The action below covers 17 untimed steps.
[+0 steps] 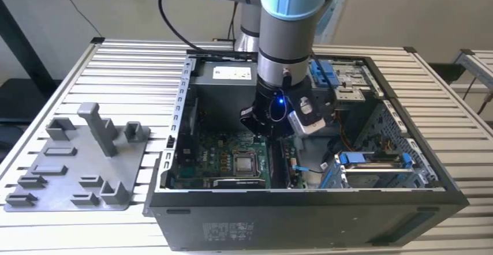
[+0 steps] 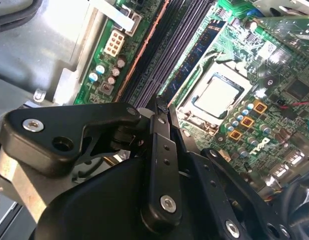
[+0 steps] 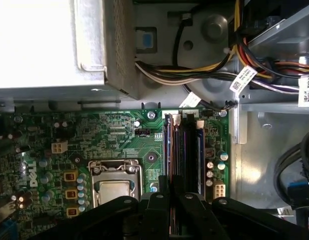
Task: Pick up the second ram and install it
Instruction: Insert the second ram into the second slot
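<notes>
Exterior view, tool (image 1: 271,129) deep inside open computer case (image 1: 308,203), fingers pinched shut over memory slots (image 3: 187,150), second ram (image 3: 200,150) seated there, power supply (image 1: 223,79) at twelve o'clock, drive cage (image 1: 377,168) at four, grey tray (image 1: 73,162) on tabletop (image 1: 131,64) at nine

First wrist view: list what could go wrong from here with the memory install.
1. The end effector hangs right over the memory slots; slight misalignment could load a slot edge or the motherboard.
2. The CPU socket lies close beside those slots; sideways drift might strike it.
3. The cable bundle beyond the slots could snag the arm.
</notes>
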### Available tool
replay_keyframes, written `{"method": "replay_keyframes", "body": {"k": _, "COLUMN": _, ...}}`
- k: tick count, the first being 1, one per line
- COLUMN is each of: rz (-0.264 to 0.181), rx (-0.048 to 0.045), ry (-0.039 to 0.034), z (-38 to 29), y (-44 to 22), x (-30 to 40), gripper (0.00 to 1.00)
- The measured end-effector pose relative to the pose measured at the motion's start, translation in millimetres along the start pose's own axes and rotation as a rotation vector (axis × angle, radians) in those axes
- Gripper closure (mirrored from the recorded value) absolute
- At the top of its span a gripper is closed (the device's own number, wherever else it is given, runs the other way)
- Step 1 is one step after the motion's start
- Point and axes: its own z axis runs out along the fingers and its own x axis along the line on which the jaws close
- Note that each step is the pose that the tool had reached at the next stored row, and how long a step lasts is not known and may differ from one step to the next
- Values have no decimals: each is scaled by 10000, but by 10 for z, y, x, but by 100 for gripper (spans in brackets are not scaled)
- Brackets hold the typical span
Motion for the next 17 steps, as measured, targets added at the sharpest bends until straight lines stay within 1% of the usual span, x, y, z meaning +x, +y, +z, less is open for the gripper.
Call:
{"method": "replay_keyframes", "body": {"k": 5, "rz": -58, "rx": -3, "ry": -1, "z": 26, "y": -15, "x": 0, "gripper": 86}}
{"method": "replay_keyframes", "body": {"k": 10, "rz": -139, "rx": -5, "ry": -1, "z": 38, "y": -68, "x": -4, "gripper": 86}}
{"method": "replay_keyframes", "body": {"k": 11, "rz": -142, "rx": -7, "ry": 4, "z": 43, "y": -70, "x": -14, "gripper": 86}}
{"method": "replay_keyframes", "body": {"k": 14, "rz": -142, "rx": -2, "ry": 53, "z": 44, "y": -74, "x": -49, "gripper": 86}}
{"method": "replay_keyframes", "body": {"k": 17, "rz": -143, "rx": -1, "ry": 69, "z": 45, "y": -76, "x": -69, "gripper": 86}}
